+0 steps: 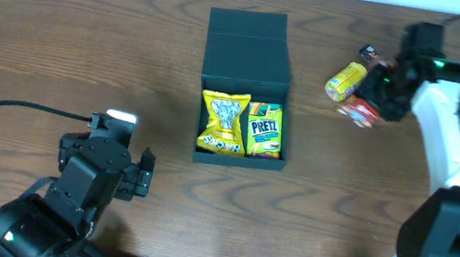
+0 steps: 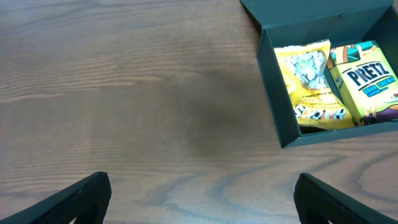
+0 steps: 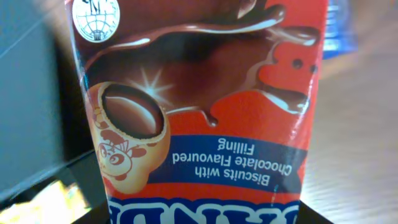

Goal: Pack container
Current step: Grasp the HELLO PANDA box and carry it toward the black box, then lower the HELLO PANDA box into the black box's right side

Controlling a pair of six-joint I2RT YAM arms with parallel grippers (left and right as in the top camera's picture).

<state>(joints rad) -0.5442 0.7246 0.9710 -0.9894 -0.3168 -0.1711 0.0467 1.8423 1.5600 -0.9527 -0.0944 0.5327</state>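
The box [image 1: 246, 77] sits mid-tabletop [image 1: 62, 42], matte black card, square and shallow, its hinged lid [image 1: 248, 32] flapped open and lying flat behind it. Inside, two packets lie side by side and fill the floor. On the left is a glossy yellow crinkled bag [image 1: 222, 123] with a pale printed panel. On the right, touching it, is a flat Pretz pack [image 1: 264, 129], yellow-green with blue lettering.

From the left wrist, the box's near wall [image 2: 280, 118] shows a clean, straight edge, and the woodgrain runs smooth across the frame. The left end effector [image 2: 199, 205] hangs over bare wood, well short of the box. Its dark fingers [image 2: 81, 196] are spread wide, with nothing between them.

Over on the far right, the right end effector [image 1: 371, 99] is holding a red packet [image 1: 358, 113] up off the table. Just beside it lie a plump yellow pouch [image 1: 345, 80] and a small dark wrapper [image 1: 369, 52], all well apart from the box.

The right wrist view is almost all red packet [image 3: 205, 106]: shiny foil with a chocolate swirl, a cartoon biscuit and "Biscuits with Chocolate Flavoured Filling" printed upside down. The fingers are hidden behind it, so I cannot tell how wide this end effector stands.
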